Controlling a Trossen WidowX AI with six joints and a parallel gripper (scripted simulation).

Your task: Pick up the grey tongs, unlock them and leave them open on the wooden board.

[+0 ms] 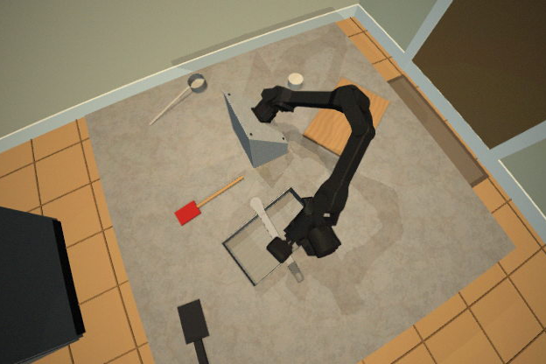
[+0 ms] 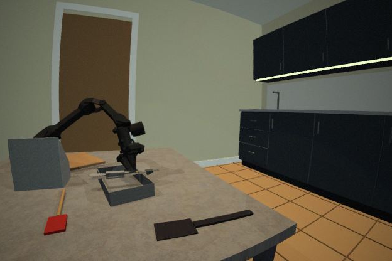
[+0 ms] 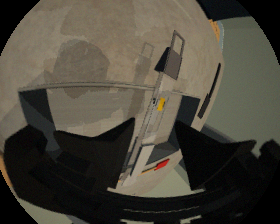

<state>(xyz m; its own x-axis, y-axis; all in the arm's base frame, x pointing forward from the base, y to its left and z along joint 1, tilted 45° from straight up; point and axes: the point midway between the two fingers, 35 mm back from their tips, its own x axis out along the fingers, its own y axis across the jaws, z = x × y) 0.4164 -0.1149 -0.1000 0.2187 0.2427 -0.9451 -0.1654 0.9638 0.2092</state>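
The grey tongs [image 1: 268, 224] [image 2: 114, 174] [image 3: 172, 65] lie closed across the roasting tin [image 1: 239, 264] [image 2: 132, 194] [image 3: 36, 107]. Their pale rounded end overhangs one side and the dark end with a wire loop overhangs the other. A small yellow part [image 3: 161, 104] shows on them near the looped end. My gripper [image 2: 134, 169] [image 3: 155, 122] is open and points down over the tongs, towards the looped end. In the wrist view the tongs run between the two fingers; neither is seen gripping them. The wooden board [image 1: 328, 131] [image 2: 85, 159] lies flat, partly under my arm in the top view.
A grey slanted block [image 1: 269, 150] [image 2: 34, 163] stands by the arm's base. A red spatula [image 1: 187, 213] [image 2: 55, 224] and a black spatula [image 1: 193, 321] [image 2: 176, 229] lie on the table. A small pan [image 1: 190, 88] and a white round pot [image 1: 295, 80] are near the wall.
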